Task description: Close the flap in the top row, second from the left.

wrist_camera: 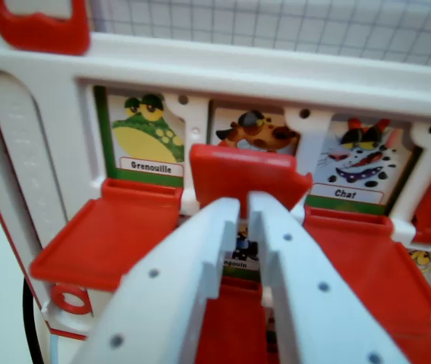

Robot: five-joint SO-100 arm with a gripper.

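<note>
Wrist view, gripper: the white gripper (243,208) reaches up from below with its two fingers nearly together, a thin slit between the tips, clamped on nothing; the tips sit just under the middle flap's lower edge.
Target flap: the red second flap (246,178) is raised partway, covering the lower part of its card, with a spotted animal's head poking out above it.
Progress: I'd judge the closing about half done; the flap must go up until the card is hidden.
Neighbours: the flap left of it (109,235) and the flap right of it (360,254) lie fully open.
Writing: "Grenouille" on the frog card (146,136), "Chat" on the cat card (356,163); below the target flap, a partly hidden label I can't read.
Board: white frame (276,76).
</note>
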